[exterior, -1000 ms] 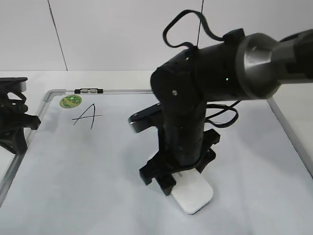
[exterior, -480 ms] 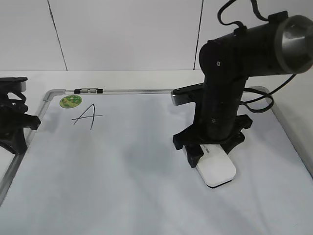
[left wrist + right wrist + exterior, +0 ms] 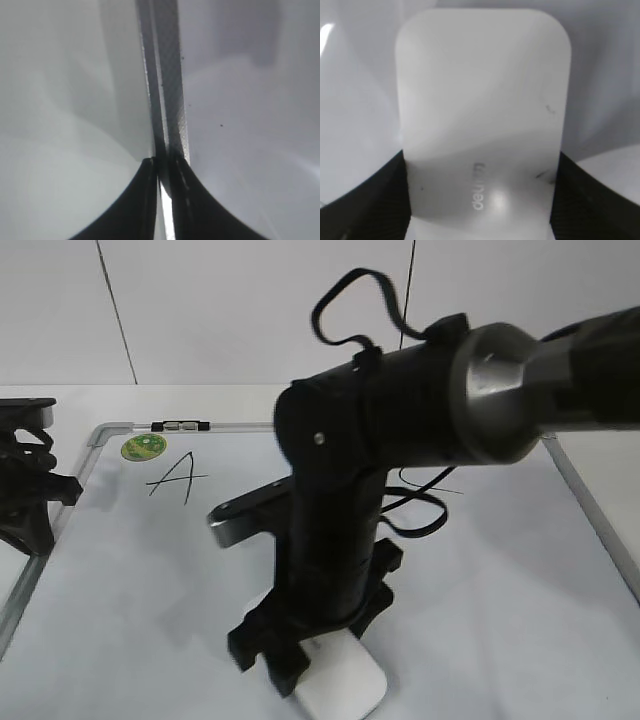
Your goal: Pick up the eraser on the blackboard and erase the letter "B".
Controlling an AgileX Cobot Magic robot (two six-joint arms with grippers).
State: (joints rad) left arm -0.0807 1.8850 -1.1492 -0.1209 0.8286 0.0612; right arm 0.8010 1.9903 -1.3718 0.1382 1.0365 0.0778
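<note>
My right gripper (image 3: 290, 655) is shut on the white eraser (image 3: 345, 680) and holds it flat on the whiteboard (image 3: 120, 620) near its front edge. In the right wrist view the eraser (image 3: 482, 115) fills the frame between the two black fingers (image 3: 480, 195), its grey lettering showing. The letter "B" is not visible; my right arm hides the board's middle. The small black "A" (image 3: 178, 477) is at the board's back left. My left gripper (image 3: 30, 505) sits at the board's left edge; in the left wrist view its fingers (image 3: 161, 172) are closed on the grey frame (image 3: 167, 75).
A round green sticker (image 3: 145, 447) and a black-and-silver clip (image 3: 181, 425) are at the board's back left. A thin black marker line (image 3: 440, 490) shows right of my arm. The frame's right edge (image 3: 590, 510) runs along the right.
My right gripper has slid the eraser from the board's right middle toward the left and front. The left arm has not moved.
</note>
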